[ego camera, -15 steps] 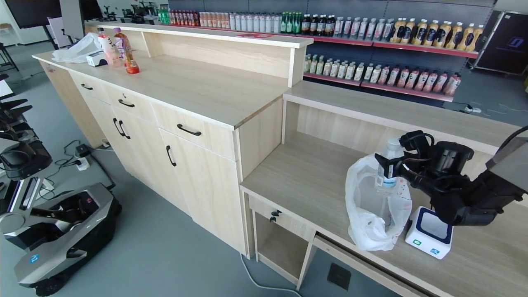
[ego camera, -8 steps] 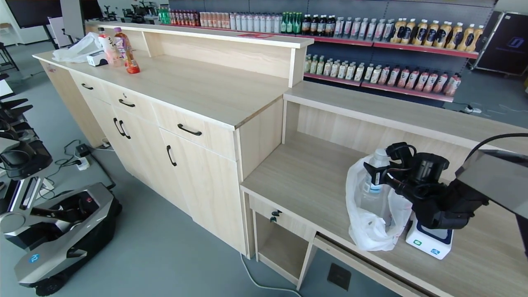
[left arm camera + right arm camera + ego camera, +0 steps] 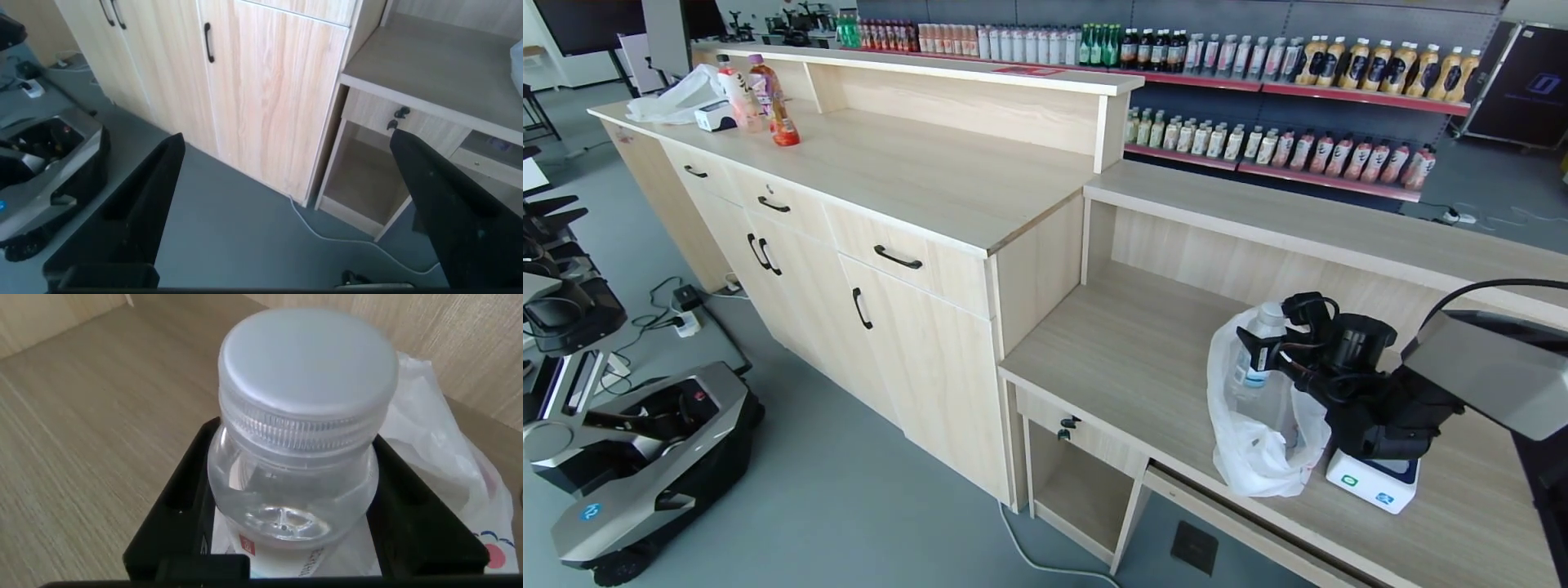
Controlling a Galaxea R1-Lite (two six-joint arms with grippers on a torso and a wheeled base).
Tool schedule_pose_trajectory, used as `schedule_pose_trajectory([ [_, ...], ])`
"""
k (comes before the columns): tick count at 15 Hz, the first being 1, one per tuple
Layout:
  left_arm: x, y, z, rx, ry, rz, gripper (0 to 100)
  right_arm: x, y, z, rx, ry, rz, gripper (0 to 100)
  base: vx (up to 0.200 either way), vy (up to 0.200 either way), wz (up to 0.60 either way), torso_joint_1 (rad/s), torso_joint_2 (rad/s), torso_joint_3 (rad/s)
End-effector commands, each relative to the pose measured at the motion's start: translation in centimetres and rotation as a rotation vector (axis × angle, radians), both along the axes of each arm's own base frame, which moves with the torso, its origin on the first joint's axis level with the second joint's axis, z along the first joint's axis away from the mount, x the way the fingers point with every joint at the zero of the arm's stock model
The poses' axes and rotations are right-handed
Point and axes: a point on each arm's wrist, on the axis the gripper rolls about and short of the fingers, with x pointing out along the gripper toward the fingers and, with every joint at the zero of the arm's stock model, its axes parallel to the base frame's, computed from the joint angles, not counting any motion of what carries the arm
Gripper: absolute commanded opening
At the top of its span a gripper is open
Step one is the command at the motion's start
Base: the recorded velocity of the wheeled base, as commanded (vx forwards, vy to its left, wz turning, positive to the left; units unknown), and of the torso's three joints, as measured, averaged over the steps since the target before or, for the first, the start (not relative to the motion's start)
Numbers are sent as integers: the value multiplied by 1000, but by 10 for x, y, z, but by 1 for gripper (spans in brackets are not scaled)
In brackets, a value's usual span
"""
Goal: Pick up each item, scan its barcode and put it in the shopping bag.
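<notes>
**Bottle held upright in the bag's mouth**

The water bottle (image 3: 1250, 371) is grasped below its cap by the clenched jaws of the right gripper (image 3: 1262, 353). Its long axis is vertical and its lower part is sunk in the open shopping bag (image 3: 1241, 445) on the bench (image 3: 1127, 343). Only a straight drop is judged needed. The scanner (image 3: 1372, 488) is set just beside the bag. The left gripper (image 3: 278, 220) is kept well apart, jaws released.

Clear plastic bottle (image 3: 298, 486), filmy plastic bag (image 3: 1258, 457), matt wood-grain counter (image 3: 1127, 343)

Shop, drink shelves (image 3: 1258, 65), wooden checkout counter (image 3: 947, 180), scanner (image 3: 1372, 482)
</notes>
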Motion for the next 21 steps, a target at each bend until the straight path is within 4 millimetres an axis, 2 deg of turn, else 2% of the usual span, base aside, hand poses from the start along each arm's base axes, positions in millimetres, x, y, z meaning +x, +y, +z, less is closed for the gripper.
schedule_pose_trajectory([
  [1,0,0,0,0,0,-1,100,2,0,-8,0,12,2,0,0,0,0,0,0,0],
  [6,0,0,0,0,0,-1,100,-1,-3,-14,-9,10,-4,0,0,0,0,0,0,0],
  [7,0,0,0,0,0,0,100,-1,-3,-15,-9,15,-4,100,0,0,0,0,0,0],
  [9,0,0,0,0,0,0,100,-4,-3,-11,-7,15,-5,100,0,0,0,0,0,0],
  [11,0,0,0,0,0,0,100,-5,-2,4,-13,-11,-4,100,0,0,0,0,0,0],
  [13,0,0,0,0,0,0,100,-13,-2,25,-19,-14,-4,100,0,0,0,0,0,0],
  [14,0,0,0,0,0,-1,100,-25,0,46,-29,-8,-1,100,0,0,0,0,0,0],
  [15,0,0,0,0,0,0,100,-44,1,71,-55,-9,1,100,0,0,0,0,0,0],
  [16,0,0,0,0,0,0,100,-71,6,103,-78,-31,10,100,0,0,0,0,0,0],
  [18,0,0,0,0,0,-1,100,-128,11,152,-88,-103,18,100,0,0,0,0,0,0],
  [19,0,0,0,0,0,-1,100,-137,12,160,-86,-119,18,100,0,0,0,0,0,0],
  [20,0,0,0,0,0,0,100,-164,7,183,-93,-125,-66,100,0,0,0,0,0,0],
  [21,0,0,0,0,0,0,100,-175,-3,194,-100,-99,-190,100,0,0,-600,2,7,2],
])
